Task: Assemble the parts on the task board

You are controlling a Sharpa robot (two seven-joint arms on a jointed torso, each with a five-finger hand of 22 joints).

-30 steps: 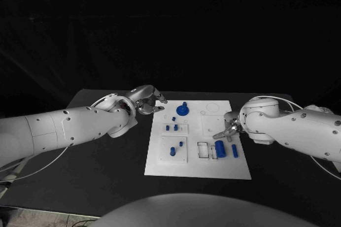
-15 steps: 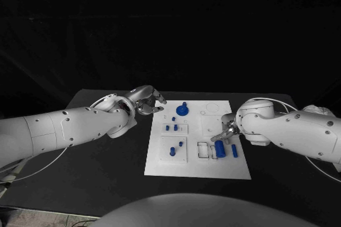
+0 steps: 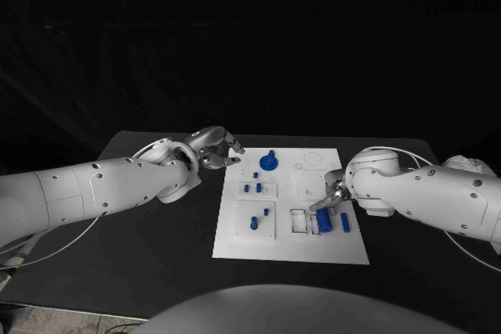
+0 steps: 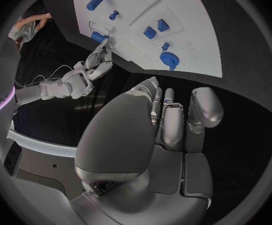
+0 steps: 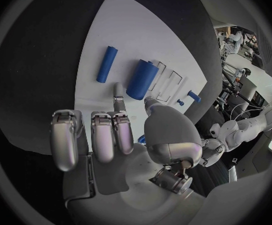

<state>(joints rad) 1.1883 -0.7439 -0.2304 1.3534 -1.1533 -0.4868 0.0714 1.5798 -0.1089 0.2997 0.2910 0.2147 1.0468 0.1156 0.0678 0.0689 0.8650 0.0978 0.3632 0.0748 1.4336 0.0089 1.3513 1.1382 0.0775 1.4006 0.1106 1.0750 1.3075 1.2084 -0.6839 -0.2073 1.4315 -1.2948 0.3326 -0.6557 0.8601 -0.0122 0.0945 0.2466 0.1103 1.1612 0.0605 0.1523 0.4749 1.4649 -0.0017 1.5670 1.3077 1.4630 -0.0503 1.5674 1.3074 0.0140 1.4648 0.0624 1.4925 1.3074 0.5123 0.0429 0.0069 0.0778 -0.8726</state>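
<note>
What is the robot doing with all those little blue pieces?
The robot is putting small blue parts together on the white task board in the middle of a black table. Its right hand is low over the board's right side, with its fingers reaching toward a fat blue cylinder; a thinner blue rod lies beside it. Its left hand hangs beside the board's far left corner with nothing in it, near a round blue gear piece. Neither hand holds a part right now.

a black table (image 3: 156, 225) carries the white task board (image 3: 287, 243), which lies flat at its middle.
</note>
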